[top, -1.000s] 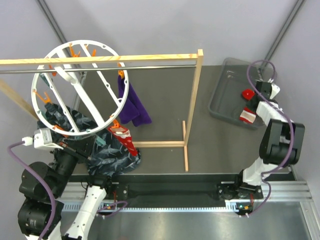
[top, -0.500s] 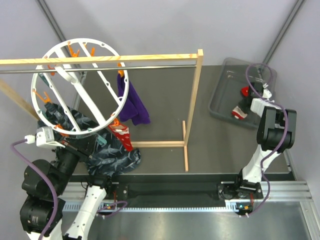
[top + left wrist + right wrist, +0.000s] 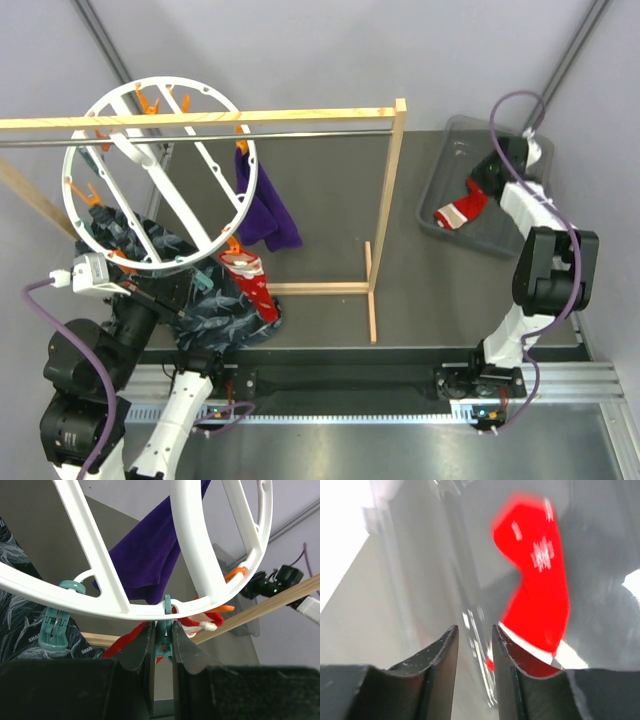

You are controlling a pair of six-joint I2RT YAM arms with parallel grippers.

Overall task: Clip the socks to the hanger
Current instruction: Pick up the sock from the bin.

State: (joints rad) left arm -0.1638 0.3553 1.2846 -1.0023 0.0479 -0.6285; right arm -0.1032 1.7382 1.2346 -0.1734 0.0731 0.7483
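Hanging from the rail of the single wooden-framed rack (image 3: 300, 114), one round white hanger (image 3: 165, 83) is kept at ten o'clock on the table, presumably so that its rim clips dangle within the left arm's reach. One dark patterned fabric (image 3: 225, 315) is heaped beneath it. One grey bin (image 3: 458, 150) is set at two o'clock, apparently as stock for the right arm.

Three socks are counted. A purple sock (image 3: 262, 210) is hung at the ring's three o'clock and a red sock (image 3: 252, 285) at its five o'clock. A second red sock (image 3: 457, 213) is left lying in the bin.

The orange clips (image 3: 235, 572) are too small to be counted surely. Two teal ones are seen from the left wrist. The left gripper (image 3: 163, 635) is closed tight on one teal clip (image 3: 167, 601), likely to squeeze it open, while the spare teal clip (image 3: 54, 630) is left at its nine o'clock. The right gripper (image 3: 474, 630) is parted narrowly with nothing held, the bin's sock lying at its one o'clock.
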